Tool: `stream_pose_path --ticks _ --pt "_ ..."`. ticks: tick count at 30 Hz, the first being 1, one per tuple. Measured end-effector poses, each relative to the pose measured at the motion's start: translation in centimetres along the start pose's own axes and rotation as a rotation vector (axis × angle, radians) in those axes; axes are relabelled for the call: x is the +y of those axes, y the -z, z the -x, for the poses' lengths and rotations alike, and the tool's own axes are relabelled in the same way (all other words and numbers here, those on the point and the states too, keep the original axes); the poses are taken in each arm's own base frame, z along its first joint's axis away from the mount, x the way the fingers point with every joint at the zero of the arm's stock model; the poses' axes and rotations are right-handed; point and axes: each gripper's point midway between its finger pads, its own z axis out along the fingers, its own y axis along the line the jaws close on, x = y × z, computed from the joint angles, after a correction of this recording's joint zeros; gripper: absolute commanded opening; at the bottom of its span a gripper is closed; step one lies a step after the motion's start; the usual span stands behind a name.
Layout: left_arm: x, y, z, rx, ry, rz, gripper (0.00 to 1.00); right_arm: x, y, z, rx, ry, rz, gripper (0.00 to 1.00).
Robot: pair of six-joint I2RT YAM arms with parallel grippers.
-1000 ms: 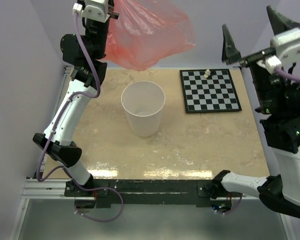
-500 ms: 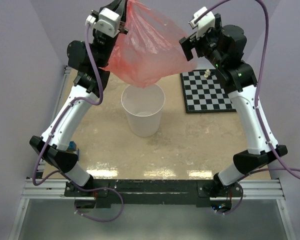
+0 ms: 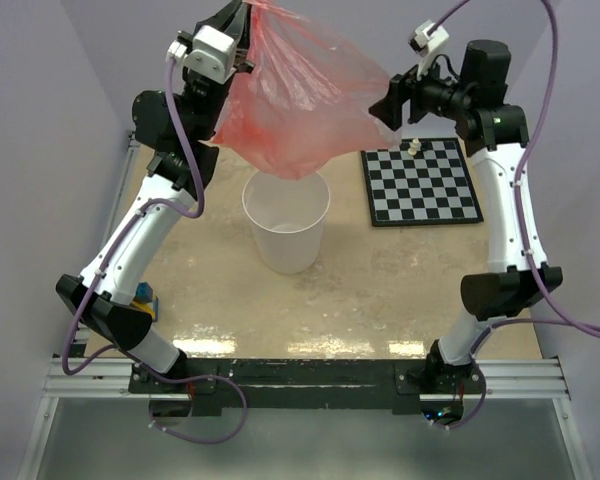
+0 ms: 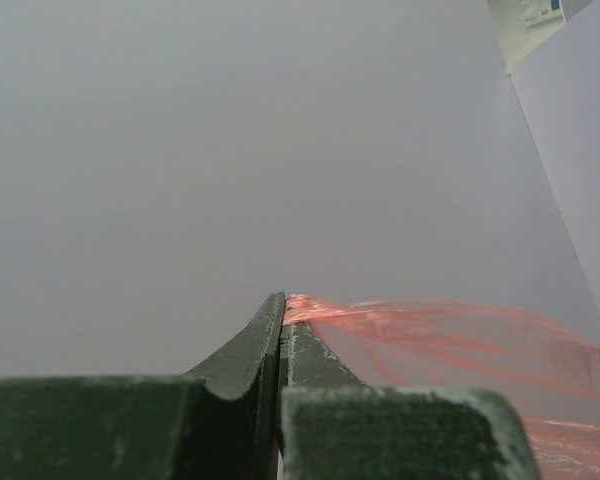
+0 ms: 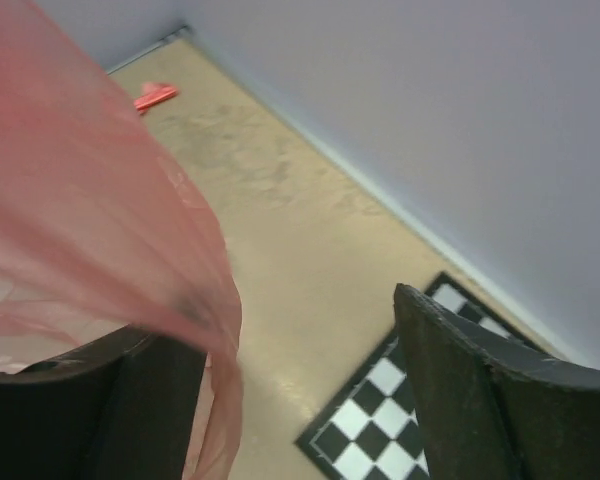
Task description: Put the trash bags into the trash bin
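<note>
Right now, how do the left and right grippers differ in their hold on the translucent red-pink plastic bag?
The left gripper has its jaws shut, pinching an edge of the translucent red-pink plastic bag. The right gripper has its jaws apart, with film draped over one finger and not clamped. Both are at the bag.

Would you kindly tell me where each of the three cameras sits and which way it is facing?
Top external: above and behind the bases, looking down on the table, trash bin and checkerboard; both arms show.
Left wrist: raised high, facing a blank wall; the left jaws, shut, pinch the trash bag.
Right wrist: tilted down toward the table's far edge; the bag hangs beside the right jaws, open, a checkerboard corner between them.
Shared: all three see the bag; top and right wrist share the checkerboard.
</note>
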Motion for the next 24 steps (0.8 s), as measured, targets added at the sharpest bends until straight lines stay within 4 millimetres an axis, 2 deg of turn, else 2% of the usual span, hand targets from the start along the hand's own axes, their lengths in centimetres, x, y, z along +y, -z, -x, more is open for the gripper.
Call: stream_pose_path --ticks 3,5,8,12,15,19,21,24 --pt "0.1 0.0 0.2 -0.005 0.012 0.016 0.00 2.2 -1.4 -2.4 0.055 -0.102 0.137 0.42" --pt "0.0 0.0 0.3 -0.007 0.026 0.027 0.00 3.3 -1.5 -2.7 0.063 -0.138 0.188 0.27" --pt "-0.8 0.5 -0.3 0.011 0.049 0.028 0.00 4.6 -0.5 -1.3 0.033 -0.146 0.236 0.14" --pt "-2.5 2.1 -1.8 0.076 0.073 0.002 0.00 6.8 2.3 1.5 -0.031 -0.128 0.289 0.01" --pt "-3.0 3.8 -2.5 0.131 0.071 -0.013 0.00 8.7 5.0 3.9 -0.095 -0.093 0.324 0.00" --pt "-2.7 6.7 -2.2 0.179 0.024 -0.021 0.00 10.7 7.6 6.0 -0.158 -0.061 0.365 0.00" --pt "-2.3 7.8 -1.6 0.188 0.001 -0.022 0.00 11.1 7.9 6.4 -0.171 -0.056 0.381 0.00" --pt "-1.8 8.4 -0.4 0.180 -0.016 -0.019 0.00 11.3 7.6 6.3 -0.166 -0.083 0.411 0.00"
